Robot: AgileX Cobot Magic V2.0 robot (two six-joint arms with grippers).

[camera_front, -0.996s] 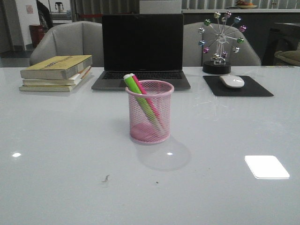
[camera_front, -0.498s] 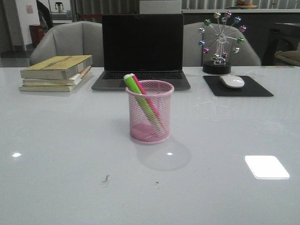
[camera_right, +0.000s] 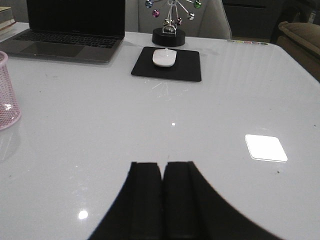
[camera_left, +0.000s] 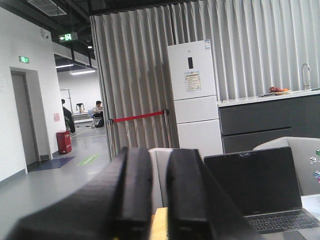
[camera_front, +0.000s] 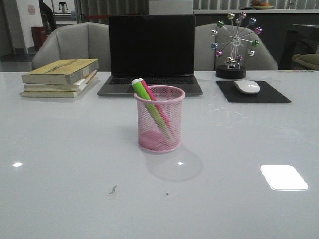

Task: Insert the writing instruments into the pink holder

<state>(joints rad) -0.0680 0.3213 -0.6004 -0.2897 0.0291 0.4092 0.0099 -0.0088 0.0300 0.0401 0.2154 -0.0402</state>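
Observation:
The pink holder (camera_front: 159, 119) stands upright in the middle of the white table; its edge also shows in the right wrist view (camera_right: 6, 95). Two writing instruments lean inside it, a green marker (camera_front: 144, 97) and a pink marker (camera_front: 149, 92) just behind it, tops sticking out over the rim's left side. Neither gripper appears in the front view. My left gripper (camera_left: 159, 192) is raised and level, facing the laptop, with a narrow gap between its fingers and nothing in it. My right gripper (camera_right: 162, 170) hangs over bare table right of the holder, fingers slightly apart, empty.
A dark laptop (camera_front: 152, 55) sits behind the holder. A stack of books (camera_front: 60, 77) lies at the back left. At the back right are a white mouse (camera_front: 246, 86) on a black pad (camera_front: 271, 94) and a ball ornament (camera_front: 234, 42).

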